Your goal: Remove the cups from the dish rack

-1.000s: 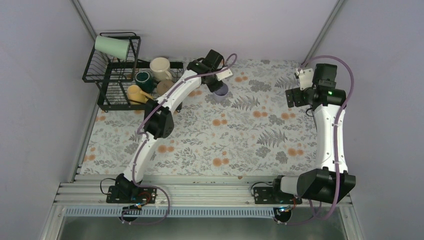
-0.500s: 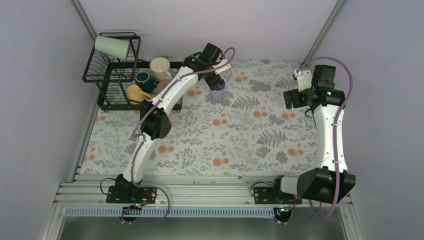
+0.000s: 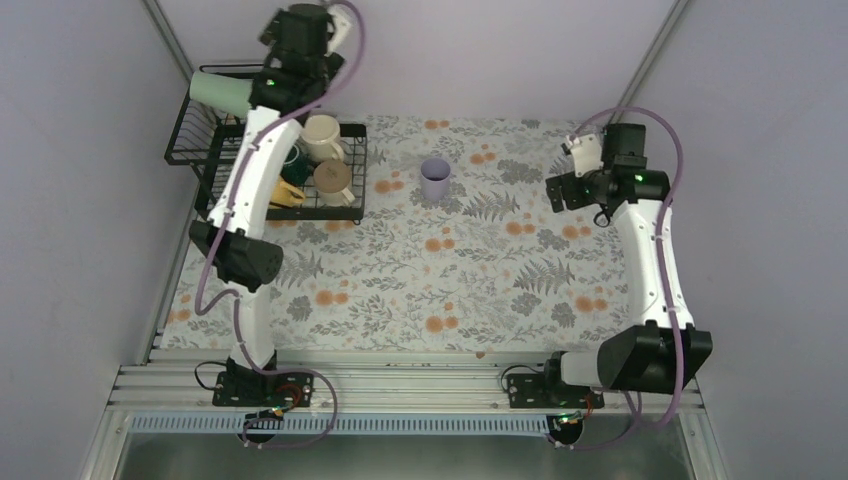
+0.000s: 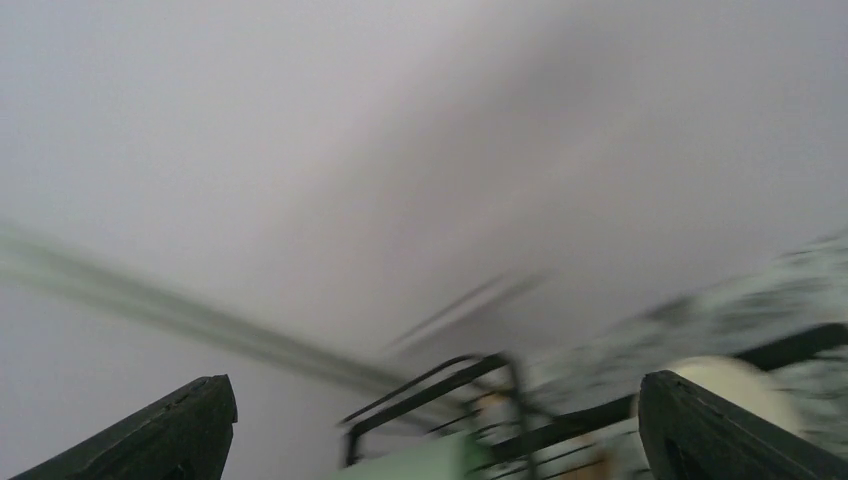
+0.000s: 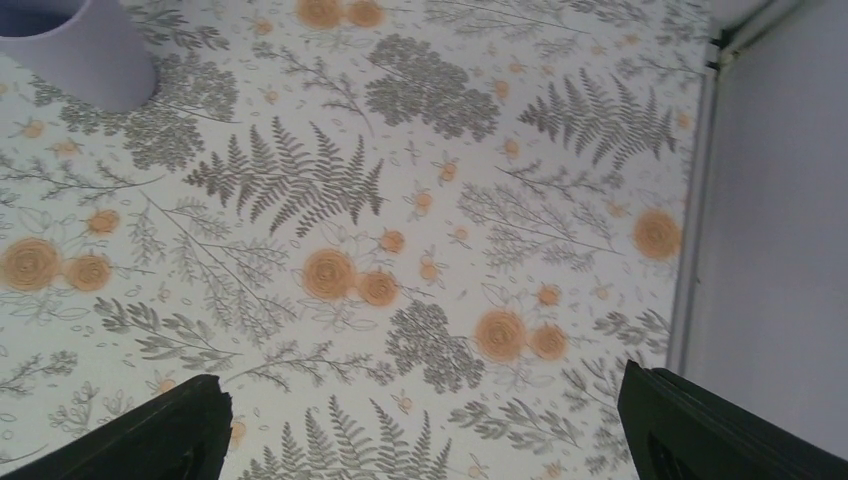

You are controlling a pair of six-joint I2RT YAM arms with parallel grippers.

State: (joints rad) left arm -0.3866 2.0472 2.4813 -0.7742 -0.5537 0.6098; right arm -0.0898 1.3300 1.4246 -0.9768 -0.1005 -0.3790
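Upper left of the overhead frame, the dish rack (image 3: 195, 140) holds a mint cup (image 3: 222, 93) lying on its raised tier and cream mugs (image 3: 320, 135) beside it, with the left end effector (image 4: 435, 385) open and empty above. A lavender cup (image 3: 435, 180) stands upright on the tabletop (image 3: 480, 280), upper centre; the right end effector (image 5: 422, 380) hangs open, gripping nothing

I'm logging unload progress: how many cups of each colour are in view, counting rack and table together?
mint-green cup: 1
lavender cup: 1
cream mug: 1
beige mug: 1
teal mug, partly behind the arm: 1
yellow mug: 1
Total: 6
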